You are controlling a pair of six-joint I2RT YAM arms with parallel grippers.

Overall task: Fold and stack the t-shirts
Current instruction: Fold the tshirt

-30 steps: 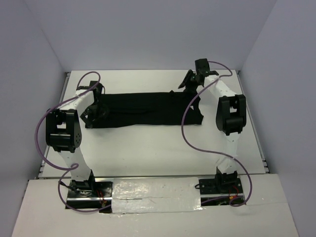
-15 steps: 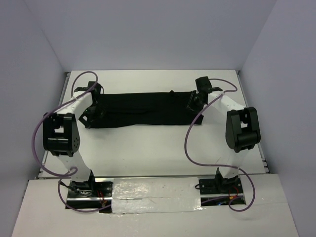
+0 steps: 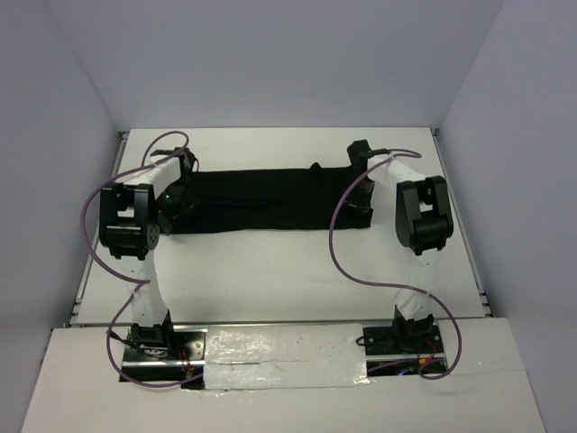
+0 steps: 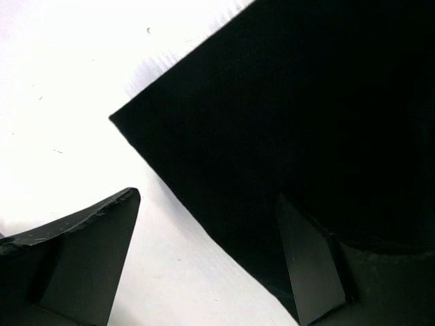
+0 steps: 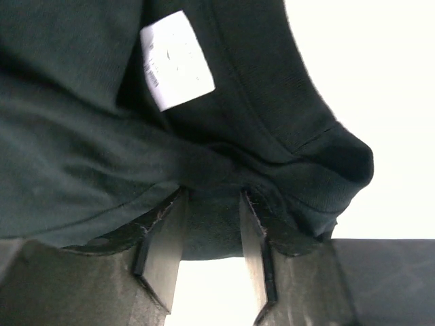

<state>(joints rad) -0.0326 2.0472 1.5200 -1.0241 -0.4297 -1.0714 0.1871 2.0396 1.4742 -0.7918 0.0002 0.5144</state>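
T-shirt [image 3: 261,198] lies as 1 long folded strip across the upper centre of the tabletop [image 3: 270,271]. Left claw [image 4: 207,197] is wide apart, straddling the shirt's left corner; I reckon it's lining up a grab. Right claw [image 5: 212,197] is part open at bunched cloth near the tag [image 5: 177,58], probably to lift that end for the next fold.

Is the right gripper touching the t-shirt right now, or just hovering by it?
Touching. The right wrist view shows the black t-shirt bunched over and between the fingertips of the right gripper, just below the white tag.

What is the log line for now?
shirt: long strip on table | left jaws: open over corner | right jaws: part open at cloth near tag
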